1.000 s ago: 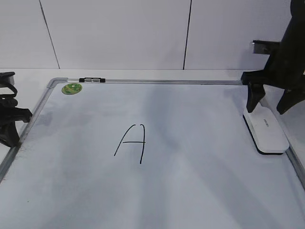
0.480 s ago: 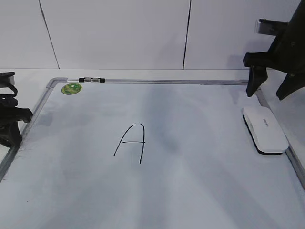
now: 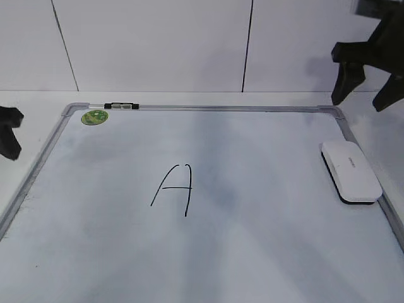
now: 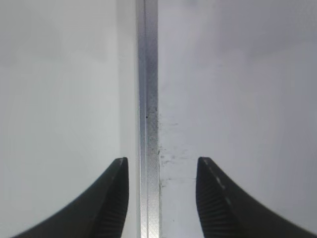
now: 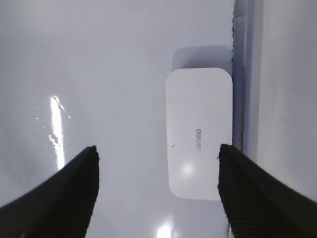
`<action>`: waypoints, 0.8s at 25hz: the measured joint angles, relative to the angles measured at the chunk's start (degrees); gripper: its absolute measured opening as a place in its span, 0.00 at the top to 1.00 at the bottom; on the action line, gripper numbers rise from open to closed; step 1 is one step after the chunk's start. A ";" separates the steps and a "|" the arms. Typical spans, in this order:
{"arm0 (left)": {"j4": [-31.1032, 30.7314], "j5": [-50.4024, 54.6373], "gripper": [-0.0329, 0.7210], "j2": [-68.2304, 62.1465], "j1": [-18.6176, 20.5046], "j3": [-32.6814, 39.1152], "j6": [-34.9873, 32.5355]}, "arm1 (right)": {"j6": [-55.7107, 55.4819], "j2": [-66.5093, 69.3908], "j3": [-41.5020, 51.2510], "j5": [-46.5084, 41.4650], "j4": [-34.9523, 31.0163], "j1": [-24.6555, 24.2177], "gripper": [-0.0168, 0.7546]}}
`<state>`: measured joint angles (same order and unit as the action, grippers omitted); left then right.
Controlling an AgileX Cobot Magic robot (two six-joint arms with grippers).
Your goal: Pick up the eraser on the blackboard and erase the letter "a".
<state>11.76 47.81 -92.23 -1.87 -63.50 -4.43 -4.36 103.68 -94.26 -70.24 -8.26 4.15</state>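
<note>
Near half of blackboard (image 3: 265,252): bare, no marks. Mid-board: capital "A" (image 3: 173,189) in black marker. No lowercase "a" anywhere in view, so erasing looks done.

Eraser (image 3: 351,170) lies flat, felt down, long side just beside the right frame rail, lettering up.

Left gripper (image 4: 161,163): fingers parted, empty, straddling the left frame rail (image 4: 147,99) from above.

Right gripper (image 5: 157,153): released, jaws wide, holding nothing, hanging well above the eraser near the far right corner.

Green sticker (image 3: 95,117) sits at the far left corner.

Step in hand, as I judge it: clearing off. Go straight up with the jaws wide, no sideways drift, so neither finger clips the eraser or drags it across the "A".
</note>
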 joint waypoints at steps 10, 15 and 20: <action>0.00 6.46 0.51 22.93 0.00 0.09 0.00 | 0.32 -13.77 0.00 -0.95 -3.50 0.00 0.21; 0.00 13.35 0.51 30.39 0.00 0.21 0.00 | 2.04 -19.46 0.72 -1.12 -5.32 0.24 0.21; 0.75 19.87 0.51 36.05 -0.12 0.21 0.00 | 2.60 -24.61 5.05 -1.26 -5.45 2.28 0.21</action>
<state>12.51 67.68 -56.18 -1.99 -63.29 -4.43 -1.77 79.07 -89.21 -71.50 -13.71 6.43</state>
